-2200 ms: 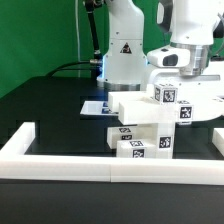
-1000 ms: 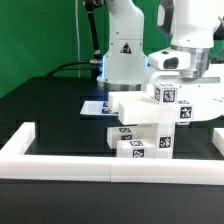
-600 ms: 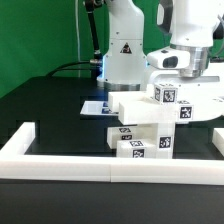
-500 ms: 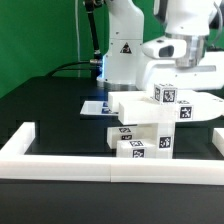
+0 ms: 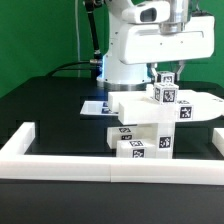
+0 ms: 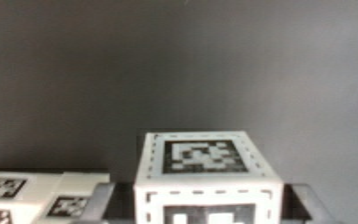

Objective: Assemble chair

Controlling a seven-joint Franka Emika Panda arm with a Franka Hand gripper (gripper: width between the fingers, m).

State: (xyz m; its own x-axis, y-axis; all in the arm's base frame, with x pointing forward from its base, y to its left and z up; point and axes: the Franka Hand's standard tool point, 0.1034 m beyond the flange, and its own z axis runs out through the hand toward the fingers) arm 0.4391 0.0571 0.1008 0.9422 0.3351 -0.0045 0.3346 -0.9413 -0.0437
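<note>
Your exterior view has the chair (image 5: 150, 122) on the black table (image 5: 50, 105), just behind the white border rail (image 5: 60, 166), marker board (image 5: 97, 107) further back. The gripper (image 5: 166, 76) sits right at the chair's top tagged block; fingers visible there. Wrist view: that block (image 6: 204, 170) fills the gap between near-closed fingers (image 6: 101, 195), seemingly clamped. No readable text, just fiducial tags.
</note>
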